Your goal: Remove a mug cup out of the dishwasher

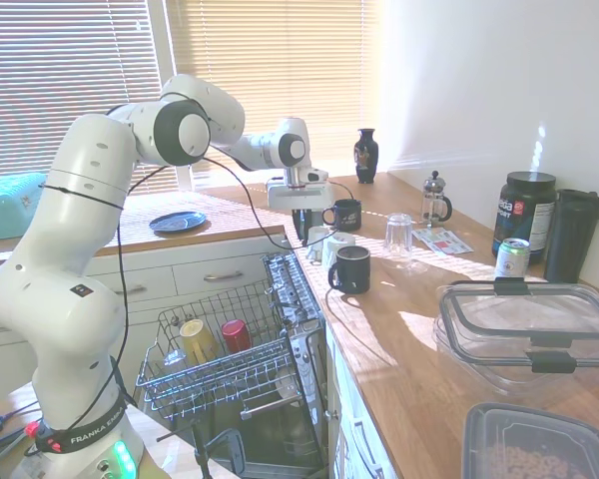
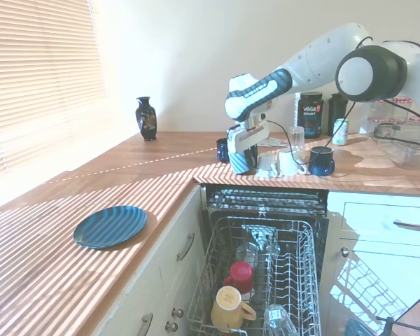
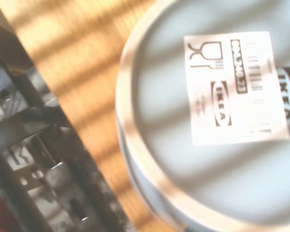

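**Tool beside upturned white cup on worktop**

The dishwasher [image 2: 266, 210] stood open with its wire rack [image 1: 220, 364] pulled out. The rack held a yellow cup [image 2: 229, 308], a red cup [image 2: 239, 274] and an upturned glass [image 2: 278, 318].

The tool [image 2: 242, 162] hung over the wooden worktop [image 1: 399, 329], right beside a white cup [image 3: 212, 121] that stood upside down, its labelled base filling the wrist view. Whether the fingers were spread or closed could not be determined.

The mug cup [image 1: 350, 269] stood upright on the worktop, outside the dishwasher, near the tool but apart from it, beyond a second white cup [image 2: 290, 163]. A second dark mug [image 1: 344, 214] stood further back.
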Controlling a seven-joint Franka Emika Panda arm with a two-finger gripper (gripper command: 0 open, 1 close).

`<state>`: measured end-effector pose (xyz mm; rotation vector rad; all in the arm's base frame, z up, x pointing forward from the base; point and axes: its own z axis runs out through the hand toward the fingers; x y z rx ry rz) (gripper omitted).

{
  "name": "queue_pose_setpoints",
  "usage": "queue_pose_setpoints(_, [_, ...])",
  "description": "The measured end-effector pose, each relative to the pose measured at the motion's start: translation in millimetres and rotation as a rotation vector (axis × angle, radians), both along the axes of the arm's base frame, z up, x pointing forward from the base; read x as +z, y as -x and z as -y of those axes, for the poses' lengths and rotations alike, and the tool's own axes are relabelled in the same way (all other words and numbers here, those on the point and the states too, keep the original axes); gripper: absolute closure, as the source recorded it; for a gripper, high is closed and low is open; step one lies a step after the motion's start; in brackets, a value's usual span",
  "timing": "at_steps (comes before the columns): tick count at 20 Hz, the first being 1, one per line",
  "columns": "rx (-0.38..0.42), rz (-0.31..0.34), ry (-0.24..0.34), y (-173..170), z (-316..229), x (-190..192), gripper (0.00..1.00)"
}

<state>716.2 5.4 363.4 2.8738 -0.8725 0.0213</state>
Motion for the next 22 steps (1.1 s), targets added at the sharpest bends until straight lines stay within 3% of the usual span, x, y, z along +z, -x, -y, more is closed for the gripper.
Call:
queue_pose_setpoints(1, [0.0, -0.006, 0.002, -4, 2, -2, 0.0])
queue_pose_setpoints(5, [-0.002, -0.034, -0.007, -12, 7, -11, 0.0])
queue_pose_setpoints(17, [-0.002, -0.003, -0.005, -20, 7, 5, 0.0])
queue_pose_setpoints(22, [-0.003, 0.076, -0.008, -13, 8, 64, 0.0])
